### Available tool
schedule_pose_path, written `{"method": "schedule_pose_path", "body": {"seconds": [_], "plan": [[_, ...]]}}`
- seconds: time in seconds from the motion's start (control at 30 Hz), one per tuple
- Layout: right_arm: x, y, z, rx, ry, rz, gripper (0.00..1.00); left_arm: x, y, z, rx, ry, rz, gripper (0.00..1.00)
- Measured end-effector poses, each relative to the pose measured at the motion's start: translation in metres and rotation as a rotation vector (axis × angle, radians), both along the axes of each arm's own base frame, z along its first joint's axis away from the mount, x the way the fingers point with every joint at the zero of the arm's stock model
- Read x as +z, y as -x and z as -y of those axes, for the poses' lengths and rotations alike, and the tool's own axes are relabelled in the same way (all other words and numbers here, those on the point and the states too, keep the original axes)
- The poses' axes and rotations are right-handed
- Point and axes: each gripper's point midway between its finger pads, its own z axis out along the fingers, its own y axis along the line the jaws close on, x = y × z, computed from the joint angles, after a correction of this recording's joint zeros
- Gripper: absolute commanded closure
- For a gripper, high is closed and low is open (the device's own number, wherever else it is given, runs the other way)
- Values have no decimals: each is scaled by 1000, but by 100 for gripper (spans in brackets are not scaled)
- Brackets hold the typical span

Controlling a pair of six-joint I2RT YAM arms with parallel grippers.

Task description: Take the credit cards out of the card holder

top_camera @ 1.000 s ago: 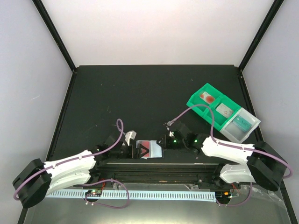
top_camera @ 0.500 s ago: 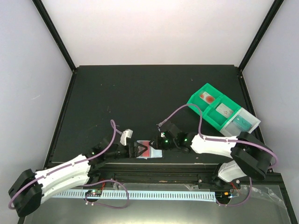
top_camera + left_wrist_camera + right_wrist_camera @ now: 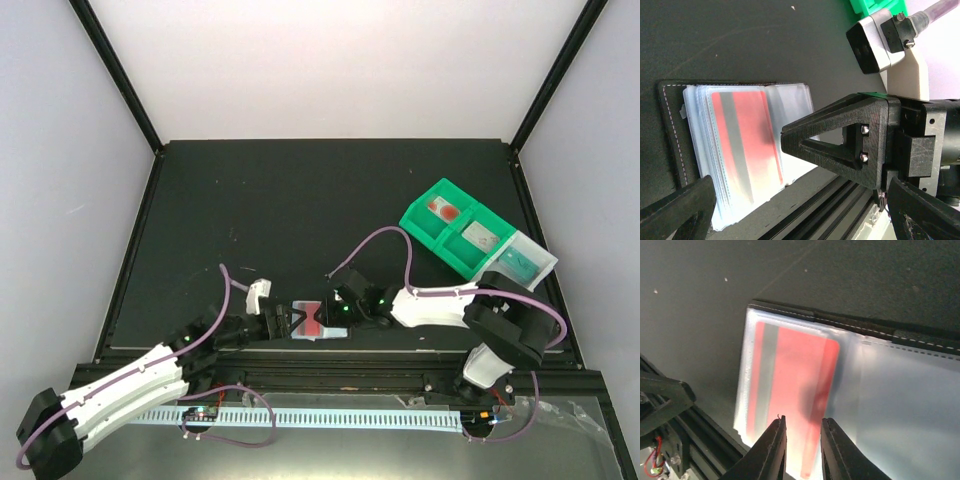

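Left gripper [image 3: 284, 321] gapes wide beside the card holder [image 3: 318, 321], which lies open at the table's [image 3: 300, 200] near edge. The right gripper [image 3: 803, 422], jaws narrow, straddles a sleeved red card [image 3: 795, 385], its grip unclear. With the holder unpinned, a pull could drag the whole wallet along.

I am finding no word, number or brand that I can read in any of my views. The red card [image 3: 795, 405] in the card holder [image 3: 910, 405] is showing only a plain grey stripe. The cards [image 3: 443, 209] in the green tray [image 3: 424, 222] are appearing too small to read.
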Motion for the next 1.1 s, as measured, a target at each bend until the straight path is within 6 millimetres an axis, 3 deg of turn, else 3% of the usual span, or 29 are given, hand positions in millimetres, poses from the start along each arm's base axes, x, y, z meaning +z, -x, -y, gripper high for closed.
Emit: {"method": "schedule_pose_path", "body": {"seconds": [0.23, 0.47, 1.1], "plan": [[-16, 1, 5, 0, 47, -7, 90, -12, 3, 2, -16, -15, -34, 3], [-19, 1, 6, 1, 53, 1, 97, -14, 3, 9, -39, -3, -50, 2], [-21, 1, 5, 0, 28, 11, 99, -17, 2, 22, -79, 28, -66, 2]]}}
